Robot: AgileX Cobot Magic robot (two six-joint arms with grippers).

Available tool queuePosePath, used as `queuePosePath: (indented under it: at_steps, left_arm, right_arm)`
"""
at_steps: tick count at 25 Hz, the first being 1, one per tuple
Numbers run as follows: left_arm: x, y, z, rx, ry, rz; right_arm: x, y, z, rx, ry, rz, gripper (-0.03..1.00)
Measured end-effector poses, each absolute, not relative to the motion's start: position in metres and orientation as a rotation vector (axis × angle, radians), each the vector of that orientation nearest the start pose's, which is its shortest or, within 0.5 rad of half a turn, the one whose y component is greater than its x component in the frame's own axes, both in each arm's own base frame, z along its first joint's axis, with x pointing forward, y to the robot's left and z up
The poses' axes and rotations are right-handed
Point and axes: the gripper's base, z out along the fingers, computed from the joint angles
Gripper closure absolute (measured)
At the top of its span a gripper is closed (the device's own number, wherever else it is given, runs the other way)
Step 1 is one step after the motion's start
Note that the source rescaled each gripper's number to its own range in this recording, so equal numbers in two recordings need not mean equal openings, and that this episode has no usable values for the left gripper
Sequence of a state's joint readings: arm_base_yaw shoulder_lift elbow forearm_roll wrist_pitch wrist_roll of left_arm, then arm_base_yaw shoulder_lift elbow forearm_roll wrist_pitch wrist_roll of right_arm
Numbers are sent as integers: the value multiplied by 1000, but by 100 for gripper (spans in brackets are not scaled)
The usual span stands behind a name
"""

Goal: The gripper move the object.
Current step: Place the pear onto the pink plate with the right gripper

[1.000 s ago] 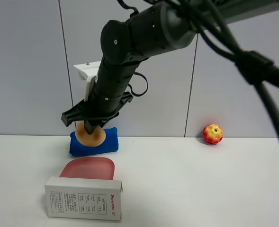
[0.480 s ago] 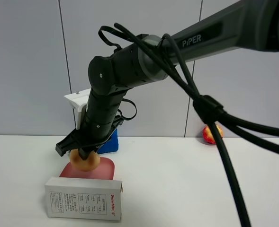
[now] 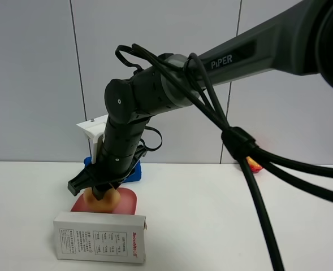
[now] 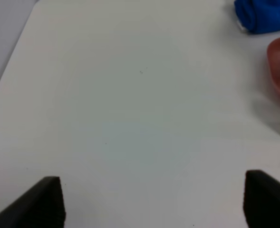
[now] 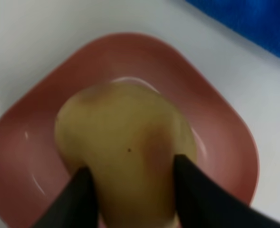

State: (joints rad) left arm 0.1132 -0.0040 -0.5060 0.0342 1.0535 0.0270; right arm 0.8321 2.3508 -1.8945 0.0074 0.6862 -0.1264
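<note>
My right gripper (image 3: 101, 191) reaches across to the left side and is shut on the tan-orange potato-like object (image 3: 101, 200). It holds the object low over the pink dish (image 3: 126, 201). In the right wrist view the object (image 5: 125, 156) sits between the two black fingers (image 5: 80, 199), right above the middle of the dish (image 5: 30, 142); I cannot tell whether it touches the dish. My left gripper (image 4: 151, 202) is open and empty over bare table, only its fingertips showing.
A white box (image 3: 100, 237) stands in front of the dish. A blue folded cloth (image 3: 133, 169) lies behind it against the wall, also in the left wrist view (image 4: 265, 16). The red-and-yellow apple (image 3: 255, 165) is mostly hidden behind a cable at the right.
My right gripper carried the object from above the blue cloth forward and down to just over the pink dish. The left gripper shows no change.
</note>
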Motion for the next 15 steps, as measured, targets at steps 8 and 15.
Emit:
queuePosePath:
  at_steps: [8, 15]
  left_arm:
    - [-6, 2, 280, -89, 2027, 130]
    - [-6, 2, 280, -89, 2027, 130]
  right_arm:
    - [344, 378, 154, -1214, 2350, 251, 32]
    - [332, 366, 236, -1167, 2259, 292, 27]
